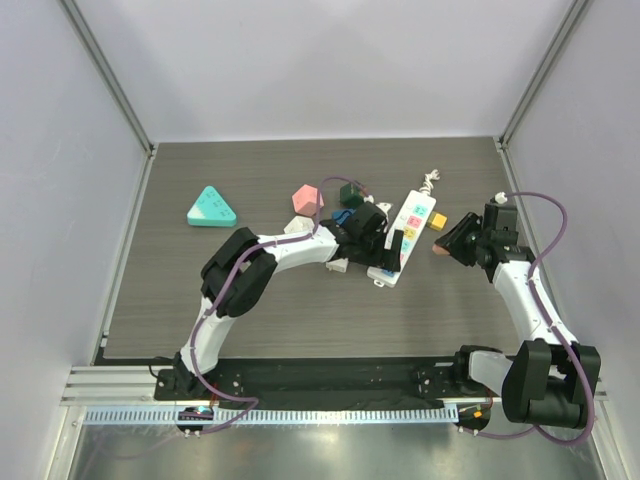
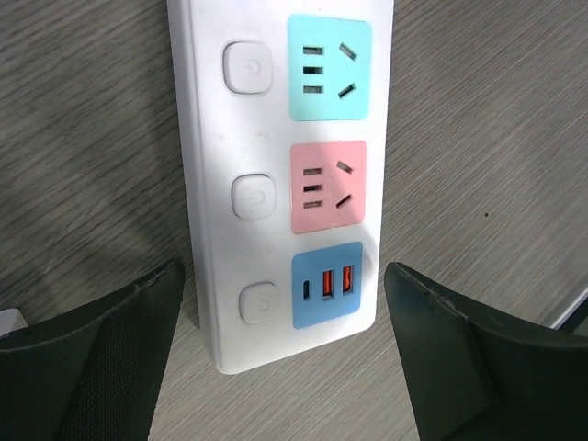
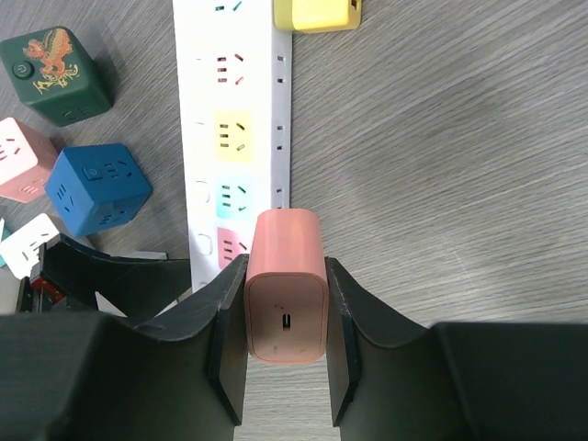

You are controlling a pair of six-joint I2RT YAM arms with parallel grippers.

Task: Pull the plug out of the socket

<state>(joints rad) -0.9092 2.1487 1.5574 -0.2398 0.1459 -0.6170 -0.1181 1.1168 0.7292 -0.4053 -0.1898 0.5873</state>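
We see a long white power strip [image 1: 408, 238] lying on the gray table [image 1: 250, 310]. In the top view it runs from 7 o'clock up to 1 o'clock.

The right gripper [image 1: 452, 240] has its two fingers [image 3: 225, 312] closed tight on the sides of a pink plug [image 3: 286, 294]. The plug is out of the strip. In the top view it sits just at 3 o'clock from the strip, with a small gap between them. From the right wrist camera the plug covers part of the strip's right edge, so there we cannot tell how high it hangs.

The left gripper [image 1: 385, 245] is spread wide and has nothing in it. One finger [image 2: 101, 358] is at 9 o'clock of the strip's near end and the other is at 3 o'clock. We cannot tell if they touch the strip. Between them we see a teal socket, a pink socket and a blue one with small red slots. All three are bare.

A yellow plug [image 3: 317, 11] lies on the table at 3 o'clock of the far part of the strip. At 9 o'clock from the strip lie a green cube [image 3: 55, 73] and a blue cube [image 3: 96, 188]. A teal triangle [image 1: 211, 208] lies well apart, farther toward 9 o'clock.
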